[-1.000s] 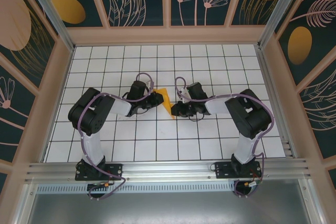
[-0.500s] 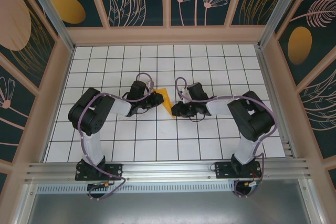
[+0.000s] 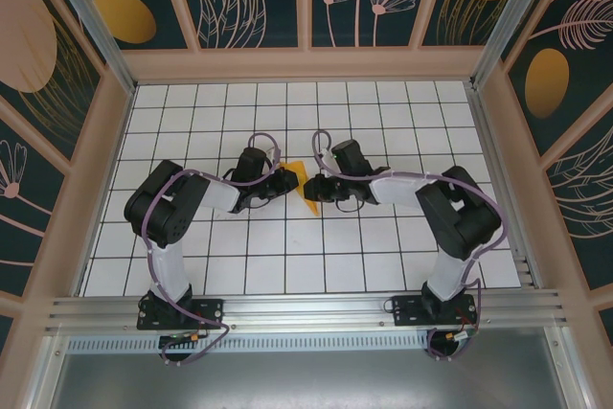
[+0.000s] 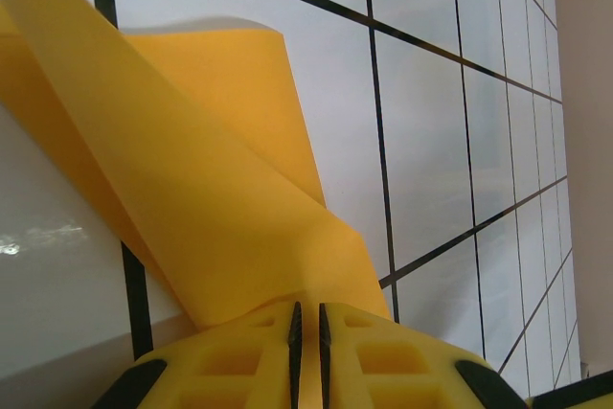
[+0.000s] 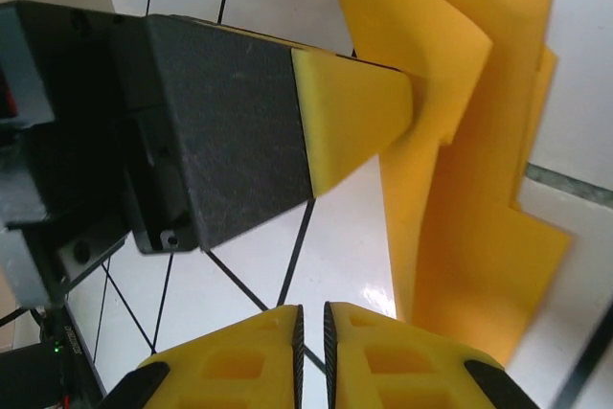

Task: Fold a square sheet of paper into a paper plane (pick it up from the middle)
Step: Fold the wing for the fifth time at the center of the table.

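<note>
Your left gripper (image 4: 307,318) is part open over the folded paper (image 4: 220,189), which juts out ahead of it, and your right gripper (image 5: 311,328), part open and empty just beside that paper, could crumple it by pushing in.

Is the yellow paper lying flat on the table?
No, the paper stands up in folds, under the left hand's part-open fingers.

Folded paper (image 3: 303,182): top view, small orange wedge, layers too small to tell. Left wrist view: cut off by top and left edges, lower end hidden under the pads of the left gripper (image 4: 306,323). Right wrist view: cut off at top; right gripper (image 5: 311,323) cut off below; its pads do not pinch the paper.
</note>
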